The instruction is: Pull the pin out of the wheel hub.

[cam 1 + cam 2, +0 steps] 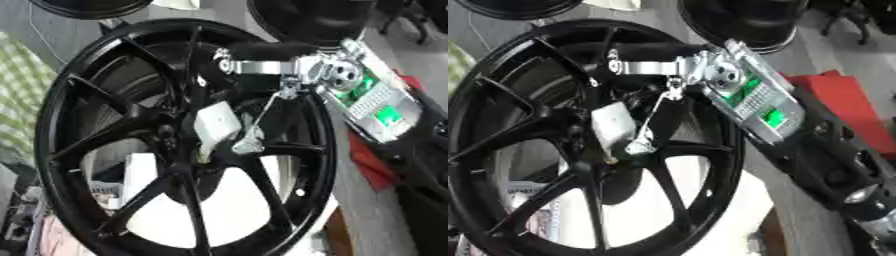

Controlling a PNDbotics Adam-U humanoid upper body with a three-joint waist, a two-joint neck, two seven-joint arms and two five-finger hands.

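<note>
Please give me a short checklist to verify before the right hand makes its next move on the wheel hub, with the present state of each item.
1. Right hand is at the hub: ok. It reaches in from the right, over the centre of the black wheel.
2. Fingers are on the pin: cannot tell. Their silver tips lie near a white block at the hub, but the pin itself cannot be made out.
3. Grasp is closed: cannot tell. The curl of the fingers is hidden.
4. Right wrist is free of the rim: ok. It passes in front of the rim.
5. Left hand position: cannot tell. It is in neither view.
6. Spokes do not block the hand: ok.
</note>
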